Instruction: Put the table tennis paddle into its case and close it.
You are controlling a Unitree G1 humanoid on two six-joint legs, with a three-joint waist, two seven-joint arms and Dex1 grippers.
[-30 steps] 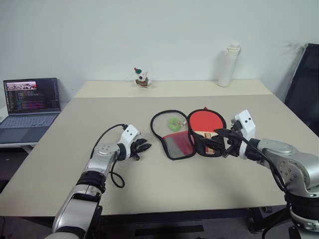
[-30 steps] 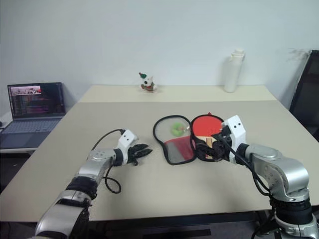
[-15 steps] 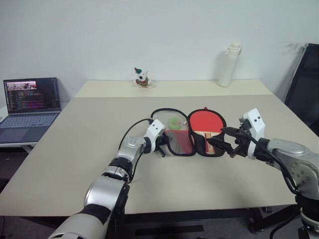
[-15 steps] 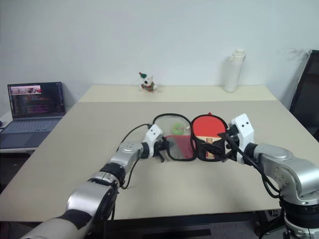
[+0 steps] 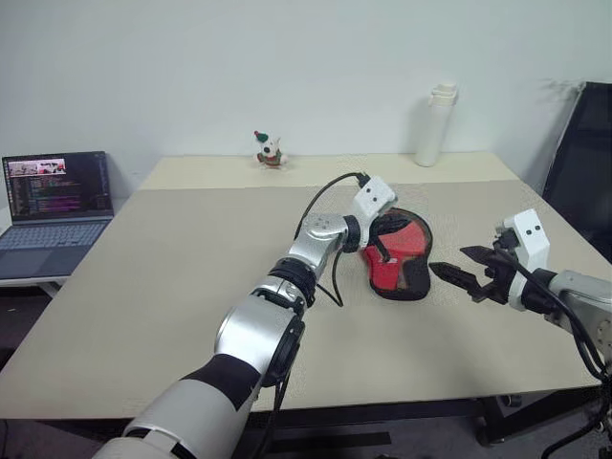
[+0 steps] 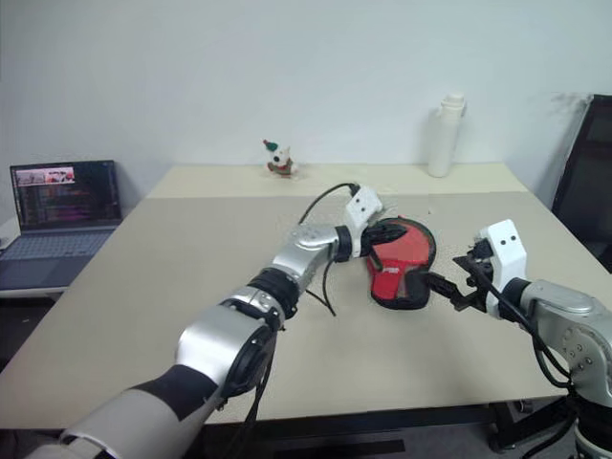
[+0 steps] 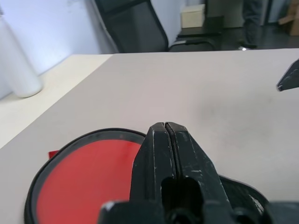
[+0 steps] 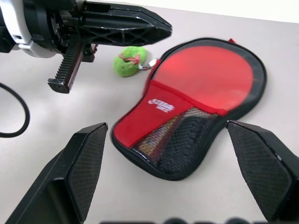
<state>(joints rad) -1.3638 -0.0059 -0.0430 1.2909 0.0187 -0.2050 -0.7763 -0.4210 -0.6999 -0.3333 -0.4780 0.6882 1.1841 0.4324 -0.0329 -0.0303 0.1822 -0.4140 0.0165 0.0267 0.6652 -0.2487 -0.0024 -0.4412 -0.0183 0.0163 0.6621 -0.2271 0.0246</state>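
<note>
The case lies folded over on the table's right half, red logo side and black mesh up. The table tennis paddle is inside it; a strip of light wood shows through the mesh. My left gripper reaches across to the case's left edge, shut, with nothing visible between its fingers. In the right wrist view it hovers above a small green charm. My right gripper stands open just right of the case, not touching it.
A white bottle and a small toy figure stand at the table's far edge. A laptop sits on a side desk to the left. A black chair stands at the right.
My left gripper shut and swung right and up, and the case's open flap now lies folded over the paddle. My right gripper backed off to the right, away from the case.
</note>
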